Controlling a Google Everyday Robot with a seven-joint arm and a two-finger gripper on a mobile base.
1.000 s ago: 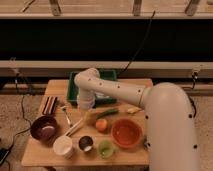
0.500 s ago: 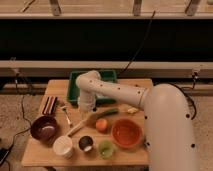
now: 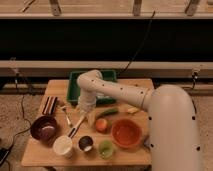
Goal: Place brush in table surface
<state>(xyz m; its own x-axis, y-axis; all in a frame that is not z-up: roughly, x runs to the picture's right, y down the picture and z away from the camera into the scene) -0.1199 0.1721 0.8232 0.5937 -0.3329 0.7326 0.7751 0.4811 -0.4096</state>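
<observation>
The brush is slim and pale with a dark tip. It lies slanted on the light-wood table surface, between the fork and the orange fruit. My gripper hangs from the white arm just above the brush's upper end, in front of the green tray. It is not touching the brush.
An orange bowl sits at the front right and a dark bowl at the front left. A white cup, a small dark cup and a green cup line the front edge. A green vegetable lies right of the gripper.
The gripper has stayed in nearly the same place, over the brush's upper end. The brush has shifted slightly, and the other items have stayed in place.
</observation>
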